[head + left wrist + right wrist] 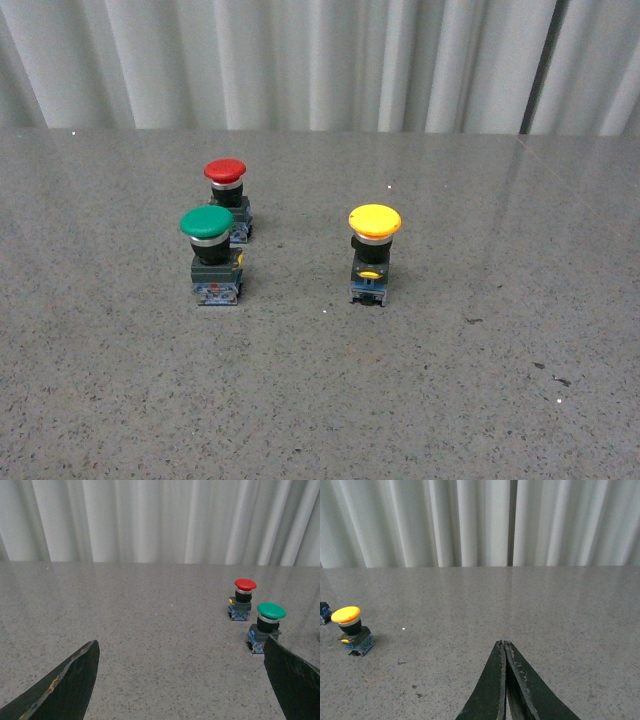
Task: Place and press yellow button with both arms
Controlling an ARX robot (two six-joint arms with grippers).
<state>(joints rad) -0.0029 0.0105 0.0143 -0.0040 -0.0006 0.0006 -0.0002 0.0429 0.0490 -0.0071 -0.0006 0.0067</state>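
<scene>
The yellow button (375, 222) stands upright on the grey speckled table, right of centre in the front view, with a round yellow cap, black body and blue-grey base. It shows again as the yellow button (350, 627) in the right wrist view, well off to one side of my right gripper (503, 643), whose fingers are pressed together with nothing between them. My left gripper (182, 645) is open over bare tabletop, its black fingers (75, 675) spread wide. Neither arm appears in the front view.
A green-capped button (210, 250) and a red-capped button (226, 190) stand close together left of centre. In the left wrist view the green-capped button (267, 622) sits just beyond one finger, the red-capped button (243, 597) behind it. Pale curtains (320, 60) back the table.
</scene>
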